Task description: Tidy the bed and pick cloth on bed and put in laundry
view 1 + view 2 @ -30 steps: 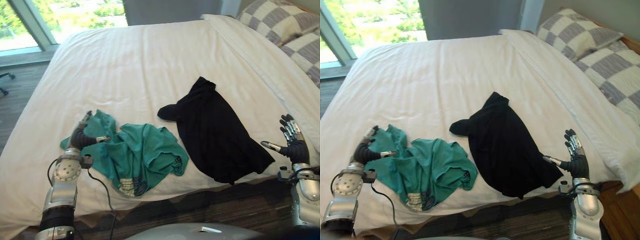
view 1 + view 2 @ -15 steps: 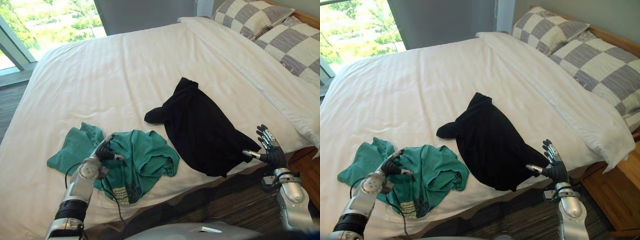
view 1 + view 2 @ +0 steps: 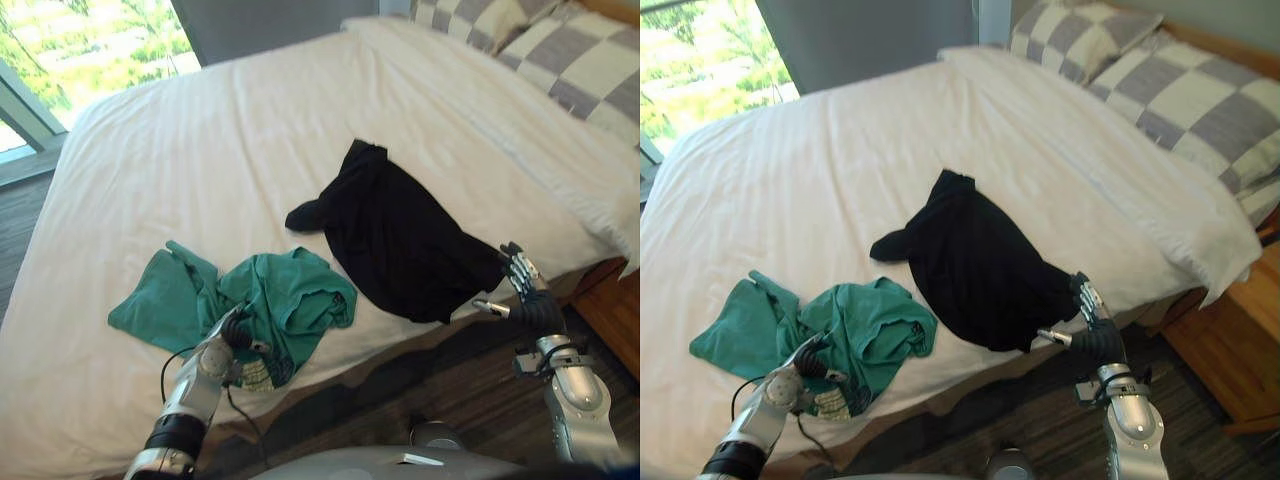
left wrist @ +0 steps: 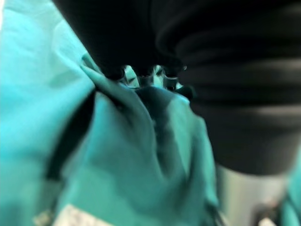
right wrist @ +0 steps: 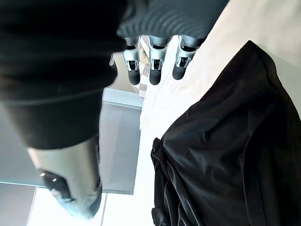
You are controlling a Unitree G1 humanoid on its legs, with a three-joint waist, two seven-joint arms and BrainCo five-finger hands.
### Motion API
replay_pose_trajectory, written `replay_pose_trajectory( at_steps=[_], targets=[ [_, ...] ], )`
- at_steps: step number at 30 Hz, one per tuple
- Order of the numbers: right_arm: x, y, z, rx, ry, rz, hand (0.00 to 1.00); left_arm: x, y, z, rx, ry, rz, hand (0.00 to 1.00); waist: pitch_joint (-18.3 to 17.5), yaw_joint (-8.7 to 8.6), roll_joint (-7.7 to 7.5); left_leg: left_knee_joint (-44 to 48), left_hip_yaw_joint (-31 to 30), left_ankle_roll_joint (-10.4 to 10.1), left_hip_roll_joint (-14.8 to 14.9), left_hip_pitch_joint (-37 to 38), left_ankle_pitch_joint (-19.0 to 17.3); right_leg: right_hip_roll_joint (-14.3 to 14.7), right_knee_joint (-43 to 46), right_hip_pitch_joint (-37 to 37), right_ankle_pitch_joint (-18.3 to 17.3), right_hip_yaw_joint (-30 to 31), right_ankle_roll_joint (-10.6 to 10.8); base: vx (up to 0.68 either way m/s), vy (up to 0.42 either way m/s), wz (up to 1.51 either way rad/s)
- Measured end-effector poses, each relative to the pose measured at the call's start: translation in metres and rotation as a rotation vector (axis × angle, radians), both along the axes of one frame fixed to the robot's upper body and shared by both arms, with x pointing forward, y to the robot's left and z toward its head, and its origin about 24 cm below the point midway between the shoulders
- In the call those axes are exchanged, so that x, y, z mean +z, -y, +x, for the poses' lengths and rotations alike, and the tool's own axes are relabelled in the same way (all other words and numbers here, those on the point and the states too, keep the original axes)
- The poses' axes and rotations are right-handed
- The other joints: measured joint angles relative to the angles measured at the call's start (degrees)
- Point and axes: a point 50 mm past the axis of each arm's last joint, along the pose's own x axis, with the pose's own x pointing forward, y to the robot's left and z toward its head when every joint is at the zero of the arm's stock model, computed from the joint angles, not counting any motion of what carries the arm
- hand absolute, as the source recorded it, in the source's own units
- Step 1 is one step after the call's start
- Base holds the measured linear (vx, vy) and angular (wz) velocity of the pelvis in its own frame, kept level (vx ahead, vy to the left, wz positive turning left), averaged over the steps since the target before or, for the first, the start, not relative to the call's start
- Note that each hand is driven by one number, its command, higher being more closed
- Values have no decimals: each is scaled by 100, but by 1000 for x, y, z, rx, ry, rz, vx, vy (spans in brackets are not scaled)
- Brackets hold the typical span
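Observation:
A crumpled teal cloth [image 3: 250, 300] lies near the front edge of the white bed [image 3: 230, 150]. My left hand [image 3: 238, 336] rests on the cloth's near edge. In the left wrist view a fold of the teal cloth [image 4: 131, 155] bunches up under its open fingers. A black cloth [image 3: 400, 235] lies spread to the right, its near corner hanging at the bed's edge. My right hand [image 3: 525, 295] is held upright just right of that corner, open, fingers [image 5: 155, 66] straight, with the black cloth [image 5: 225, 150] past them, not touched.
Checked grey and white pillows [image 3: 1200, 90] lie at the head of the bed, far right. A white folded cover [image 3: 1120, 170] runs beside them. A wooden nightstand [image 3: 1230, 360] stands at the right. Dark floor [image 3: 450, 390] runs along the bed's front edge. A window [image 3: 90, 50] is far left.
The camera has shifted to the right. My left hand has slid from the teal cloth's left part to its near edge. The right hand has come closer to the black cloth's corner, still open.

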Motion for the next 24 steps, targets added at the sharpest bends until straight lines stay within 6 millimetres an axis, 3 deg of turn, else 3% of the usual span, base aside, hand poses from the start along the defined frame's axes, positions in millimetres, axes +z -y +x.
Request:
replay_pose_trajectory(
  at_steps=[5,10,16,18,20,24],
  targets=[
    [27,-11,23,70,113,-54,0,13,-10,10,41,100,120,100,210,14,-14,76,70,36,84,-243,76,56,152,-320,-4,27,-12,14,-45,-4],
    [47,-23,40,101,194,-76,0,31,-19,19,63,209,39,100,494,52,-81,162,-44,37,97,-390,76,35,162,-374,-4,-52,-12,17,-16,9],
    [82,-14,64,60,267,-189,0,68,-22,25,1,461,-306,100,918,193,-229,198,-592,114,27,-770,188,-72,-6,-412,65,-435,20,19,-9,37],
    [90,-9,70,27,270,-215,0,81,-17,25,-53,492,-430,100,1090,223,-257,266,-754,120,0,-847,187,-96,-127,-329,129,-562,31,47,22,48],
    [96,-4,75,-20,256,-260,0,98,-5,24,-175,498,-619,100,1258,369,-345,413,-986,142,-1,-1060,174,-152,-359,-226,247,-791,34,48,38,53],
    [98,-3,88,-67,225,-301,0,103,14,19,-290,447,-801,100,1423,556,-429,612,-1248,169,-4,-1217,157,-206,-608,-35,453,-987,53,45,51,37]
  ],
)
